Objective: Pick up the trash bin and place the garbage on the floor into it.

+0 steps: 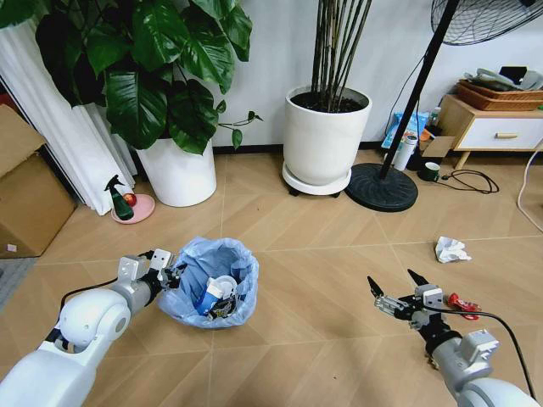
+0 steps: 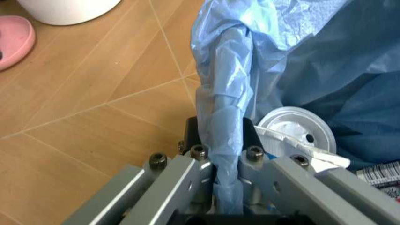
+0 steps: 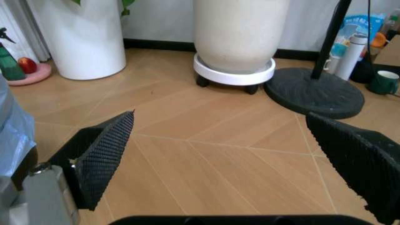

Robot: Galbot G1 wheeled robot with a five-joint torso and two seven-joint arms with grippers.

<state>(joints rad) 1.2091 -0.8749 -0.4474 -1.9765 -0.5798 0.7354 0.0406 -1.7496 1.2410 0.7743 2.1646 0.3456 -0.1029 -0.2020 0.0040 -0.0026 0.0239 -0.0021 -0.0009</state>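
Observation:
The trash bin [image 1: 209,285], with a crinkled light blue liner, is left of centre in the head view. My left gripper [image 1: 162,268] is shut on its near-left rim. In the left wrist view the liner-covered rim [image 2: 226,117] runs between the shut fingers of the left gripper [image 2: 226,161]. Inside the bin lie a white round lid [image 2: 293,127] and a blue-white wrapper [image 1: 206,299]. My right gripper [image 1: 395,287] hangs open and empty over the floor at the right, its fingers [image 3: 103,150] spread wide. A crumpled white paper wad [image 1: 450,249] and a red packet [image 1: 463,303] lie on the floor near it.
Two large white plant pots [image 1: 326,131] [image 1: 179,172] stand at the back. A fan's black round base [image 1: 382,186] is right of them. A cardboard box [image 1: 25,199] and a pink dish with a spray bottle [image 1: 131,206] sit at the left. A cable [image 1: 530,199] runs along the right.

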